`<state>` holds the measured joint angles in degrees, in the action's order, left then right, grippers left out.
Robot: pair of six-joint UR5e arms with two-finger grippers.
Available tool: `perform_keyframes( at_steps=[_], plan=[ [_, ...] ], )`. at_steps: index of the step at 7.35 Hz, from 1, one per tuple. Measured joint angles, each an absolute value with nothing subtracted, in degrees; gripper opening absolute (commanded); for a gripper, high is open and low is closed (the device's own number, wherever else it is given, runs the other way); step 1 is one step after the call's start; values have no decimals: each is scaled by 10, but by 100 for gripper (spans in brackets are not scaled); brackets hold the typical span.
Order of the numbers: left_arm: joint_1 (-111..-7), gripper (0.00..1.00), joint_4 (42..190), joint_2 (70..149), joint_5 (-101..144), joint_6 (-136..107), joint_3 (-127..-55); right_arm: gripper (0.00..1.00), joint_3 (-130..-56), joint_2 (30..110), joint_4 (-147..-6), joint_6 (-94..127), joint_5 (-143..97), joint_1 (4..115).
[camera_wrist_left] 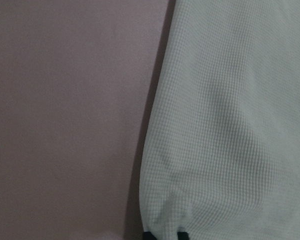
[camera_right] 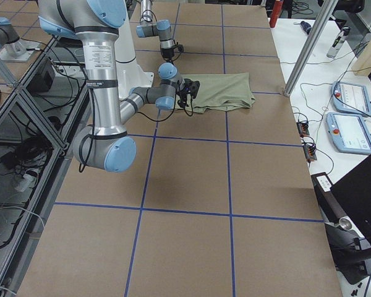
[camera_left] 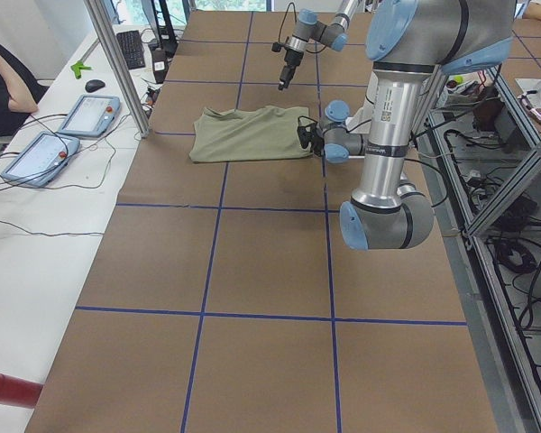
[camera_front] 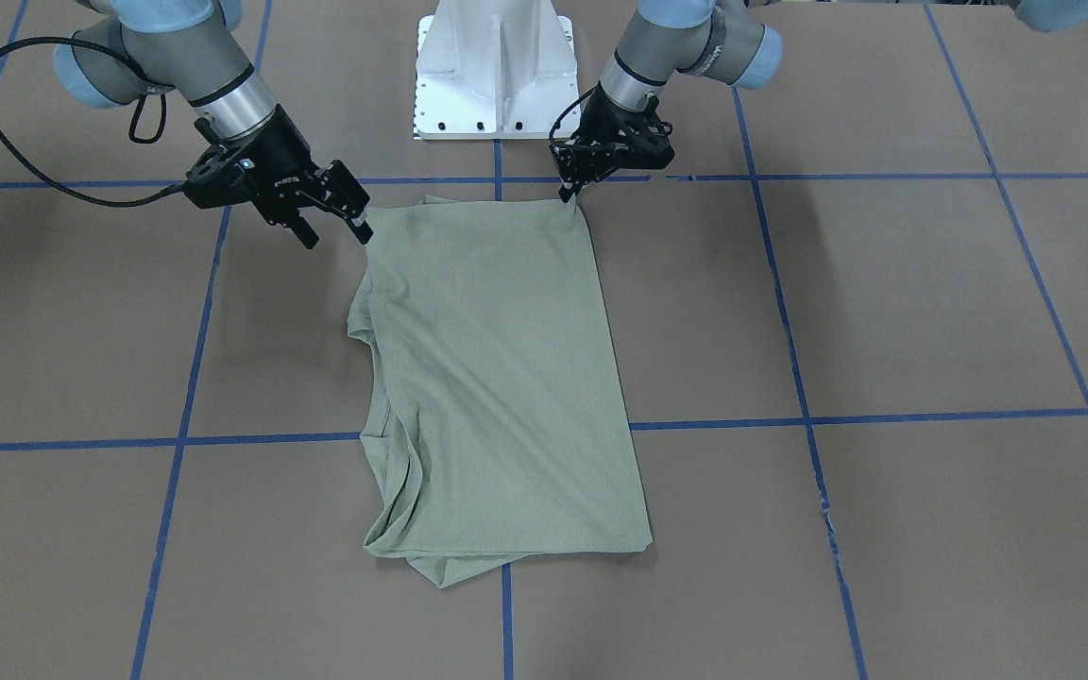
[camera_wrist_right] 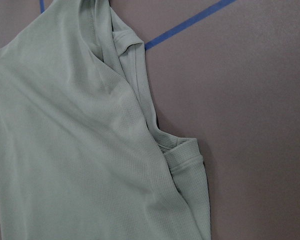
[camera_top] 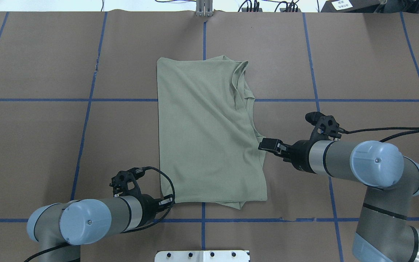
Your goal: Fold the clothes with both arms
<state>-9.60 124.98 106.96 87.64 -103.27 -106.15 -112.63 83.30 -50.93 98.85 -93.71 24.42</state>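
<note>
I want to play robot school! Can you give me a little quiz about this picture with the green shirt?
1. What is the left gripper doing? A: hanging open in the air. B: pinching a corner of the shirt. C: holding a cup.
2. True or false: the shirt is rolled into a ball.
3. Fill in: the tape lines on the table are ____.
Key: 1 B; 2 false; 3 blue.

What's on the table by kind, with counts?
Pale sage-green knit shirt: 1
Black skeletal two-finger grippers: 2 (left gripper, right gripper)
White metal pedestal base: 1
Total: 4
</note>
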Motion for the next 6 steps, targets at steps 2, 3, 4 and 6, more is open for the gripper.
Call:
perform_keyframes(
  at_steps=[2,3,4,6],
  plan=[
    [-97,0,1250,1070,876,-1033,-1065,99,-1133,813,-582,1115,-923,222],
    [-97,0,1250,1070,877,-1033,-1068,100,-1135,783,-649,1181,-906,207],
    [-97,0,1250,1070,877,-1033,-1071,100,-1134,750,-708,1233,-890,186],
    [-97,0,1251,1070,880,-1033,-1083,100,-1114,710,-760,1275,-861,148]
  ],
)
